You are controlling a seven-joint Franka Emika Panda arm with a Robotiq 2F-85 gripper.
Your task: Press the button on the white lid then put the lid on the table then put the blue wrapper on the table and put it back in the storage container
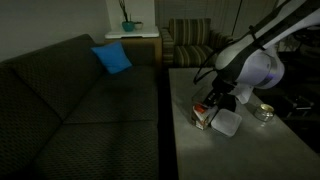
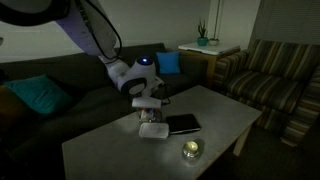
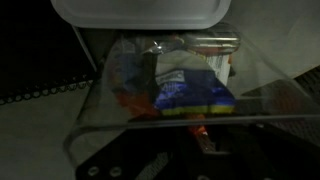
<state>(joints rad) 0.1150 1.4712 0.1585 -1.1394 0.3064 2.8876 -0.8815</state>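
End effector (image 1: pixel 213 101) hangs low right over the small clear plastic storage container (image 1: pixel 204 117), with the arm coming in from 1 o'clock in that exterior view. Jaw state: cannot tell. The wrist view gives only dark finger shapes along the 6 o'clock edge, too dim to read a gap or a grip. Both exterior views are too small and dark to show the jaw gap.

The storage container stands upright and open-topped on the long rectangular light-grey tabletop (image 1: pixel 200 155). The wrist view shows orange-red and white packets inside. The blue wrapper (image 3: pixel 193 97), a crinkled blue packet with a yellowish band on its lower edge, lies in the container at 4 o'clock of its middle, on top of the other contents. Whether the fingers touch it, cannot tell.

The flat white plastic lid (image 1: pixel 227 124), rectangular with rounded corners, lies flat on the tabletop, off the container. It is just beside the container at 4 o'clock in that exterior view; touching or barely apart, cannot tell. In the wrist view the white lid (image 3: pixel 140 10) sits at 12 o'clock, beyond the container's far wall.

A flat black rectangular object (image 2: pixel 182 124) lies on the tabletop just beside the lid, at 12 o'clock. A small round silvery dish (image 2: pixel 191 150) stands apart, at 3 o'clock of the lid. A dark sofa (image 1: pixel 80 100) runs along the tabletop's 9 o'clock side, with a blue square cushion (image 1: pixel 112 58) at 11 o'clock.
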